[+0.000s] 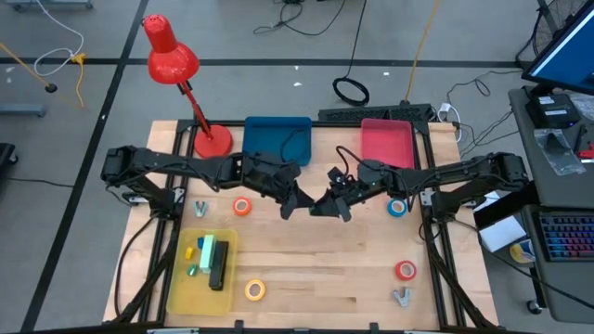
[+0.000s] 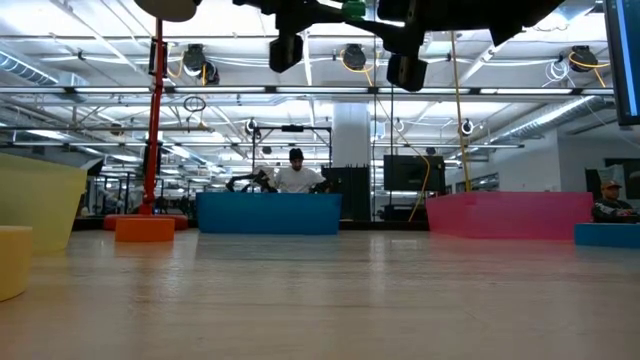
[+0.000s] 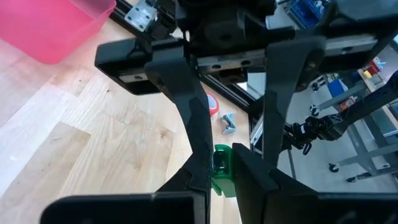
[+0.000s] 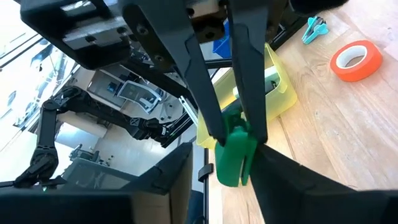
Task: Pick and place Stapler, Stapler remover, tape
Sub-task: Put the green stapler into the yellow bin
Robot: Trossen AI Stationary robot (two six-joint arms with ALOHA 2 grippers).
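Note:
My left gripper (image 1: 302, 201) and right gripper (image 1: 327, 204) meet tip to tip high over the table's middle. The left one is shut on a small green piece (image 4: 235, 155), seen also in the low view (image 2: 350, 8). My right gripper (image 4: 230, 183) is open, its fingers standing wide on either side of that piece. On the table lie the orange tape (image 1: 242, 207), blue tape (image 1: 397, 207), red tape (image 1: 405, 270) and yellow tape (image 1: 254, 289). A grey stapler remover (image 1: 401, 297) lies near the red roll. The black stapler (image 1: 219, 269) lies in the yellow tray (image 1: 181, 295). My left gripper pinches the green piece (image 3: 221, 165) between its two fingers (image 4: 208, 109), which close on its upper part. The fingers come roughly level from the table's left side. The piece is lifted clear, well above the table.
A blue bin (image 1: 277, 139) and a pink bin (image 1: 385, 141) stand at the far edge, with a red lamp's base (image 1: 212, 141) to their left. A teal tool (image 1: 200, 209) lies by the orange tape. Small coloured bits lie in the yellow tray.

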